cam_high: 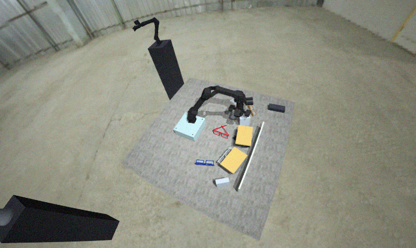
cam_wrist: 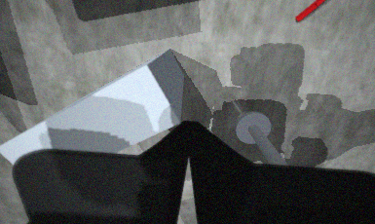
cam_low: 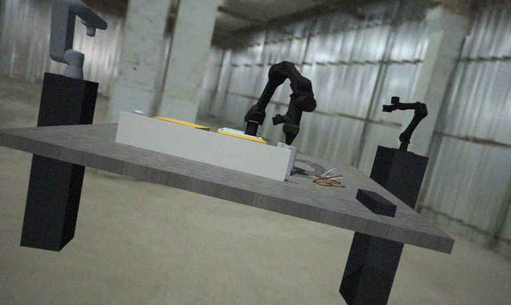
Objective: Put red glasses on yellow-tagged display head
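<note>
The red glasses (cam_high: pixel 220 132) lie on the table between the pale blue base box and the nearer yellow-topped piece, temples crossing; part of one temple (cam_wrist: pixel 310 11) shows at the wrist view's upper right. My gripper (cam_low: pixel 288 143) (cam_wrist: pixel 190 128) is shut and empty, pointing down close to a pale block (cam_high: pixel 244 121) (cam_low: pixel 292 156) (cam_wrist: pixel 130 88). Contact is unclear. Two yellow-topped pieces (cam_high: pixel 244 135) (cam_high: pixel 233 160) stand along the white wall. I cannot make out faces or a yellow tag, so I cannot tell which is the tagged display head.
Blue glasses (cam_high: pixel 204 163) and another pale block (cam_high: pixel 222 181) lie farther along. Orange glasses (cam_low: pixel 328 184) and a dark block (cam_high: pixel 277 108) (cam_low: pixel 376 203) lie beyond my gripper. A long white wall (cam_high: pixel 251 155) (cam_low: pixel 200 147) runs behind the yellow-topped pieces. A round grey piece (cam_wrist: pixel 253 128) is near my fingers.
</note>
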